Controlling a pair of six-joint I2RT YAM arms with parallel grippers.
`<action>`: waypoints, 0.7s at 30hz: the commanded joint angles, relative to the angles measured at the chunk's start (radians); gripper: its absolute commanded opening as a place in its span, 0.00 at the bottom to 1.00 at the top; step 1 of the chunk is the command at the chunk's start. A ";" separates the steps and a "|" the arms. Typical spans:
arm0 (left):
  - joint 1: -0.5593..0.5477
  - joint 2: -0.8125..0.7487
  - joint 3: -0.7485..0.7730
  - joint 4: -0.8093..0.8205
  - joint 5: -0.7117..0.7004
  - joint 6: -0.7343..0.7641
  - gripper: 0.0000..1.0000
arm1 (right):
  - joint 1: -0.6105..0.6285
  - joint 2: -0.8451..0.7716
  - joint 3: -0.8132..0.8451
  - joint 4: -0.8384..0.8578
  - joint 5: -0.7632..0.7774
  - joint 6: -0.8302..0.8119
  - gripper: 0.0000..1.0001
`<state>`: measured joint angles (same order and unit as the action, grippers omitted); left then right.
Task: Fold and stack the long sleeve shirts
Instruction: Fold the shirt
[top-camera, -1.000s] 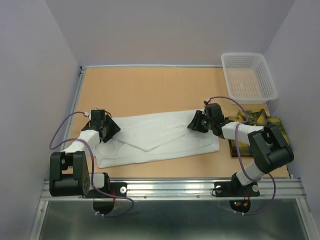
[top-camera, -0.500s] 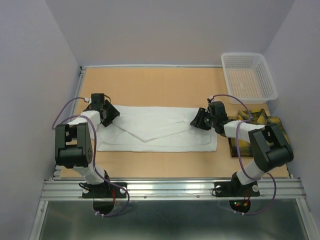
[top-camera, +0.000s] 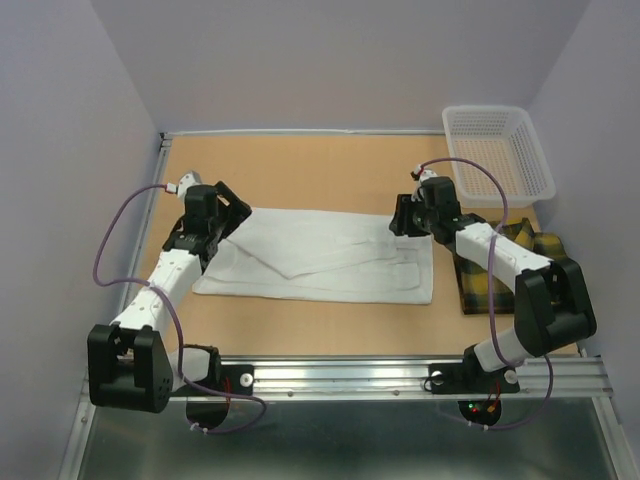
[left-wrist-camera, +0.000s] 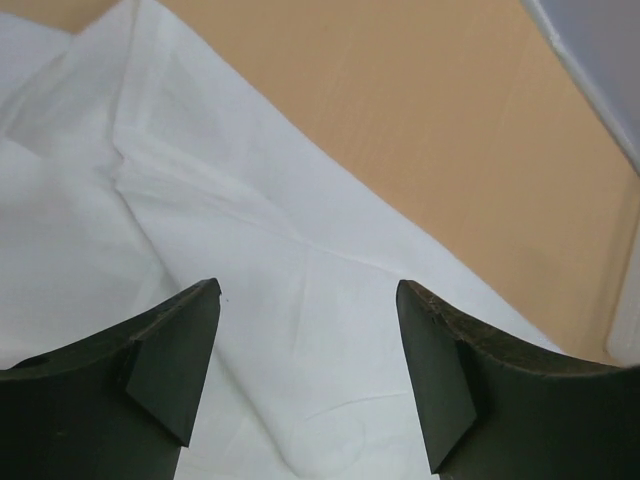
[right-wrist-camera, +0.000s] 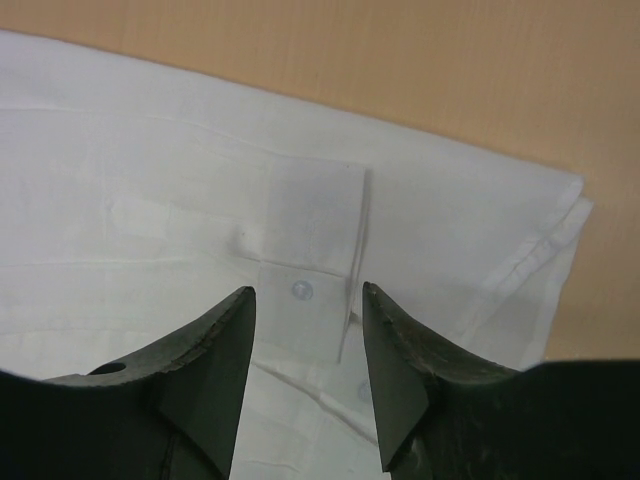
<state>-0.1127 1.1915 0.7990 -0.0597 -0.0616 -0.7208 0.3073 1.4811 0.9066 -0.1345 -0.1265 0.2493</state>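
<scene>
The plain white long sleeve shirt (top-camera: 320, 258) lies folded into a long flat band across the middle of the table. My left gripper (top-camera: 226, 213) hovers over its far left corner, open, with only white cloth (left-wrist-camera: 300, 200) below the gap of my left gripper (left-wrist-camera: 308, 292). At the shirt's far right end my right gripper (top-camera: 404, 217) is open too. In the right wrist view, my right gripper (right-wrist-camera: 308, 292) straddles a buttoned cuff (right-wrist-camera: 312, 255) without pinching it. The yellow-and-dark plaid shirt (top-camera: 508, 268) lies at the right, partly under the right arm.
A white plastic mesh basket (top-camera: 498, 150) stands at the far right corner. Light purple walls close in the table on three sides. A metal rail (top-camera: 340, 375) runs along the near edge by the arm bases.
Both grippers have moved away from the bases toward the shirt's far edge. The white shirt has gone from a skewed, rumpled fold to a straighter, flatter band.
</scene>
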 joint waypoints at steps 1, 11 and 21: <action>-0.082 0.045 -0.079 -0.072 -0.067 -0.090 0.81 | 0.003 0.033 0.063 -0.092 0.045 -0.054 0.52; -0.124 0.249 -0.037 -0.075 -0.102 -0.092 0.54 | 0.042 0.145 0.077 -0.152 0.030 -0.024 0.46; -0.122 0.529 0.231 -0.115 -0.159 0.098 0.42 | 0.166 0.196 -0.012 -0.264 -0.058 0.030 0.40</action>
<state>-0.2340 1.6497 0.9047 -0.1478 -0.1730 -0.7391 0.3805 1.6516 0.9268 -0.2935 -0.1146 0.2485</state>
